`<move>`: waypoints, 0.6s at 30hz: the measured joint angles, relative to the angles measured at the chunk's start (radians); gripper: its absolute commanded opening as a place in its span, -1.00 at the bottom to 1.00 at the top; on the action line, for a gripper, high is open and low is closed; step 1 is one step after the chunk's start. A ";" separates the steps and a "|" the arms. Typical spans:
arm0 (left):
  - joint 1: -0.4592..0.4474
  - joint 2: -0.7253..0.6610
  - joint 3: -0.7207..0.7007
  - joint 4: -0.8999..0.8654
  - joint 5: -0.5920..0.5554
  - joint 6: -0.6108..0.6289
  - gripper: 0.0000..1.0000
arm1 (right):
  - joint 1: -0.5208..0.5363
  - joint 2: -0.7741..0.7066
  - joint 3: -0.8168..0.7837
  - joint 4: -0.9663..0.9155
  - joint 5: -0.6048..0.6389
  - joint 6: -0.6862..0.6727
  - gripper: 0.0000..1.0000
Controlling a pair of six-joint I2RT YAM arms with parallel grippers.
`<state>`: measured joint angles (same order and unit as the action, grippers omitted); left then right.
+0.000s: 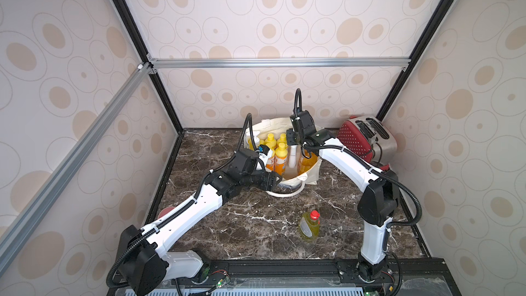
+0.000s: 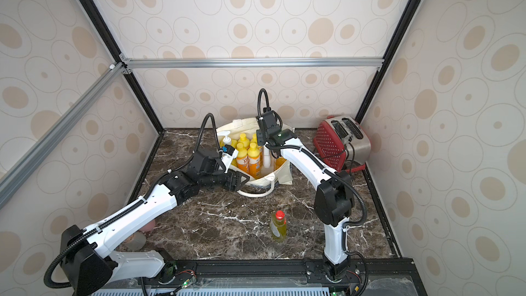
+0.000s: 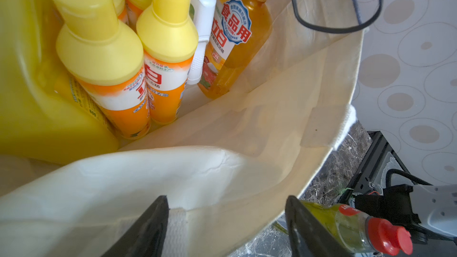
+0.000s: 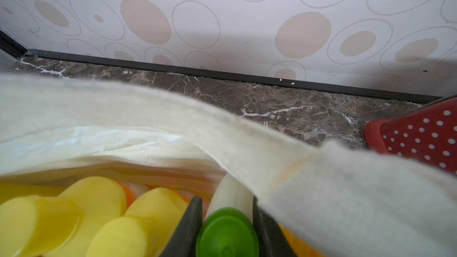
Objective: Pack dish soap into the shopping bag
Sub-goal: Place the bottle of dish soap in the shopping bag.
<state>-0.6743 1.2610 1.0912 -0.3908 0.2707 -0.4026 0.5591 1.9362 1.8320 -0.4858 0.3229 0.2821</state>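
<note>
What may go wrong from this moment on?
1. The right pincer is closed on the white bottle inside the bag, with cloth lying against it; withdrawing may snag the rim and tip the bag.
2. The left pincer stands open astride the rim, so the mouth might sag.
3. The red-capped bottle stands on the table; the bag looks crowded, so it may not fit upright.

Cream tote [image 1: 312,172] open, upright, holds standing yellow, orange, white bottles [image 1: 281,158]; yellow-green red-capped bottle [image 1: 309,225] upright outside, well apart.
</note>
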 measured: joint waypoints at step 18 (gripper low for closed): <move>-0.001 -0.331 0.073 -0.155 -0.319 0.007 0.56 | 0.063 -0.077 -0.079 -0.047 0.067 -0.003 -0.97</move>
<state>-0.6750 0.9298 1.1645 -0.5461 -0.0486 -0.3958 0.6220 1.8595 1.7527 -0.5327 0.3897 0.2790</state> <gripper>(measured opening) 0.779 0.315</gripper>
